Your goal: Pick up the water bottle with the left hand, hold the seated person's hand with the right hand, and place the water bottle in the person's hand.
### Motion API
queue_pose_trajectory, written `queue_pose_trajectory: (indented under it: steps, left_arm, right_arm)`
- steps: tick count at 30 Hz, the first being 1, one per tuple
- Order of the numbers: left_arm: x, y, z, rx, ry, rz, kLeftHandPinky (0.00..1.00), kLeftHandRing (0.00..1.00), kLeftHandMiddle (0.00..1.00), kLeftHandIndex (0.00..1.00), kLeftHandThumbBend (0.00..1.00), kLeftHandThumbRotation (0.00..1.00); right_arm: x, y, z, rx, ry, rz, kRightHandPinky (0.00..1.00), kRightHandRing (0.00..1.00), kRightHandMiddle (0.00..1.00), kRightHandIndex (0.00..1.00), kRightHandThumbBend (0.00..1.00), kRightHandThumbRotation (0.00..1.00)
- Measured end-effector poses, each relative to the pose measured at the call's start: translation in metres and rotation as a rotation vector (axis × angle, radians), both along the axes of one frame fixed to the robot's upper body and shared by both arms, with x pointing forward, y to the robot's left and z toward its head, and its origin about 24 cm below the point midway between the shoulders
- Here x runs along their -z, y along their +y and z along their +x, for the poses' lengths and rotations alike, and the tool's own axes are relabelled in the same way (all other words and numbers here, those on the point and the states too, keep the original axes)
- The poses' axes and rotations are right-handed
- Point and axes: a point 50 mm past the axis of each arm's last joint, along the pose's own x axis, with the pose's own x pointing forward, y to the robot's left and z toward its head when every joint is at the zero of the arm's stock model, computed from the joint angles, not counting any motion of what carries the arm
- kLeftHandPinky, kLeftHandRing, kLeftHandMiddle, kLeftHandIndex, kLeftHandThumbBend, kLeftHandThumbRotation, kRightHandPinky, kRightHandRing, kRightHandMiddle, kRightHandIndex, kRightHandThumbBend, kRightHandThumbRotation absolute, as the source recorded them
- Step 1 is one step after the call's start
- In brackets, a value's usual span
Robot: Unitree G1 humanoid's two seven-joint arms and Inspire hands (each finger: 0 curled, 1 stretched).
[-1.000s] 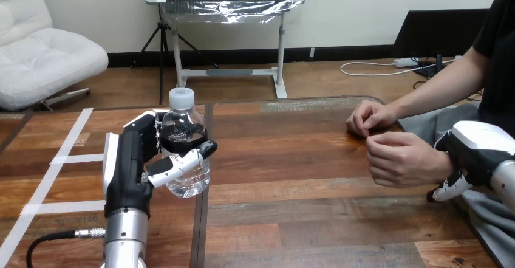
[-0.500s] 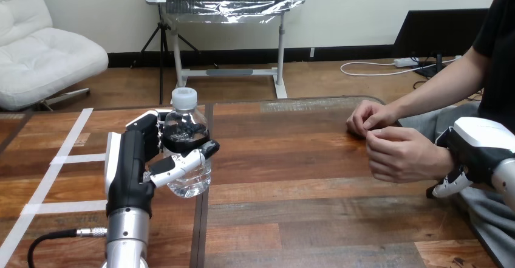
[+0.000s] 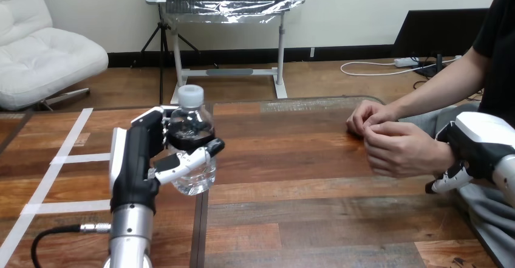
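A clear water bottle (image 3: pixel 193 141) with a white cap is lifted off the table, left of centre. My left hand (image 3: pixel 138 158) is shut on it, fingers behind and thumb across the front. At the right edge the person's near hand (image 3: pixel 401 149) is loosely closed and touches their far hand (image 3: pixel 366 117), which rests on the table. My right hand (image 3: pixel 480 141) lies over the near hand's wrist, its thumb (image 3: pixel 448 182) hooked under it. The rest of that hand's fingers are hidden behind the wrist.
The wooden table (image 3: pixel 316 213) is bare between the bottle and the person's hands. White tape lines (image 3: pixel 67 158) mark its left part. A dark seam runs down the table under the bottle.
My left hand has carried the bottle a little to the right. The person's near hand has risen to meet their far hand, and my right hand went with its wrist.
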Motion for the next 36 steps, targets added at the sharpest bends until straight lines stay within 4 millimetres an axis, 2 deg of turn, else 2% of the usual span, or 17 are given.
queue_pose_trajectory:
  steps: [36]
  left_arm:
    - [-0.021,-0.034,0.014,0.092,-0.055,0.019,0.38,0.40,0.43,0.50,0.60,0.00]
  right_arm:
    - [-0.022,0.015,-0.001,-0.020,-0.091,0.031,0.14,0.22,0.31,0.35,0.73,0.00]
